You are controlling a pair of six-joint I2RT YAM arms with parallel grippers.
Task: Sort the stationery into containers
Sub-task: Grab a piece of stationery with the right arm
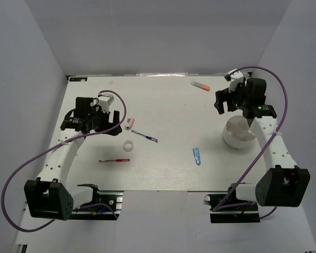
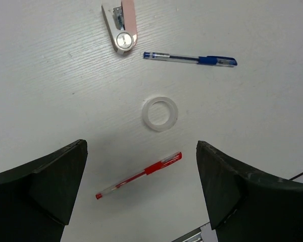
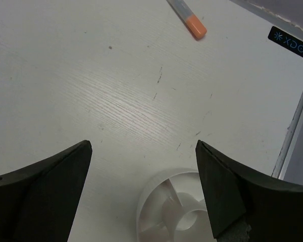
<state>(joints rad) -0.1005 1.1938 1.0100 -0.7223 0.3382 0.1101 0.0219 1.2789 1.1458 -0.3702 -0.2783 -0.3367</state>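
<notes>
Sorting unstarted | divided bowl (image 1: 238,138) right, looks empty | marker (image 1: 200,85), blue pen (image 1: 145,136), red pen (image 1: 114,160), tape ring (image 1: 128,146), stapler (image 1: 128,124), light-blue piece (image 1: 196,156) loose on desk (image 1: 168,110) | left fingers (image 2: 40,191), right fingers (image 3: 40,191) spread, empty | you've six left.

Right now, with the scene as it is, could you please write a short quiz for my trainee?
1. True or false: the red pen lies on the table, outside the bowl.
2. Which lies nearest the tape ring? A marker, B blue pen, C light-blue piece.
3. Fill in: the left end effector and the right end effector are both ____.
Key: 1 true; 2 B; 3 open.
</notes>
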